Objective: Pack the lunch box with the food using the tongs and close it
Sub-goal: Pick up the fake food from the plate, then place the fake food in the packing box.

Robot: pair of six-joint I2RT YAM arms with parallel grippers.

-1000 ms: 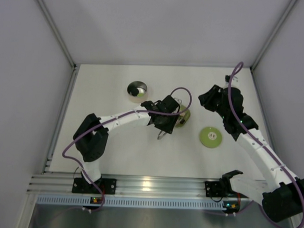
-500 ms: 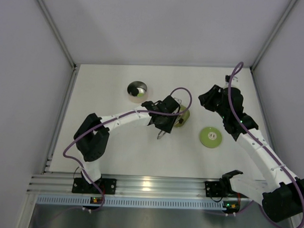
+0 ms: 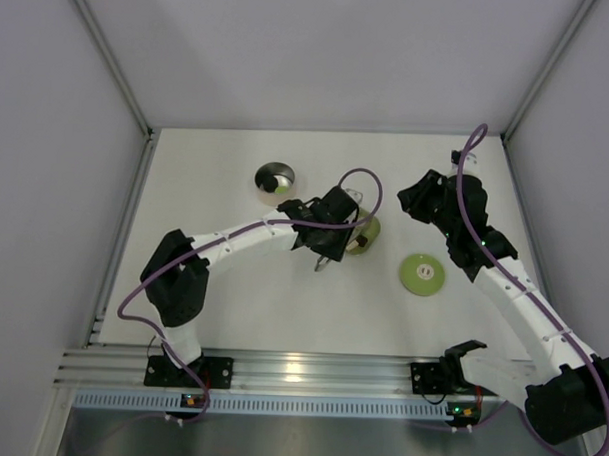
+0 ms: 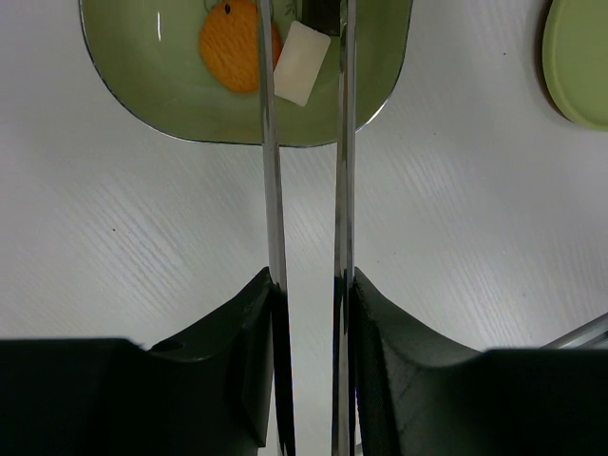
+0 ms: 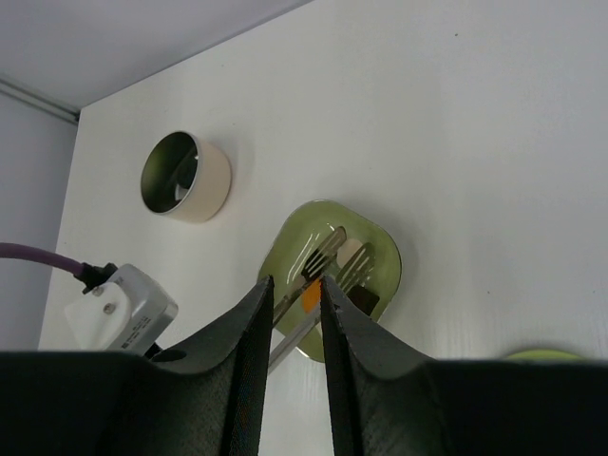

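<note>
My left gripper point(image 4: 309, 280) is shut on the slim silver tongs point(image 4: 270, 171), one arm against each finger. The tong tips reach into the green dish point(image 4: 142, 85) over the food: an orange piece point(image 4: 236, 33), a cream-white piece point(image 4: 302, 49) and a black piece point(image 5: 366, 302). The lunch box point(image 3: 275, 180) stands open to the far left of the dish, with a light-green bit and a dark bit inside. Its light-green lid point(image 3: 422, 274) lies flat to the right. My right gripper point(image 5: 294, 285) hovers beyond the dish, jaws slightly apart and holding nothing.
The left arm point(image 3: 234, 236) stretches across the middle of the table toward the dish point(image 3: 365, 233). The right arm point(image 3: 503, 285) runs along the right side past the lid. Grey walls enclose the table on three sides.
The left gripper has squeezed the tongs a little narrower and edged slightly toward the far side over the dish. The right arm has not moved.
</note>
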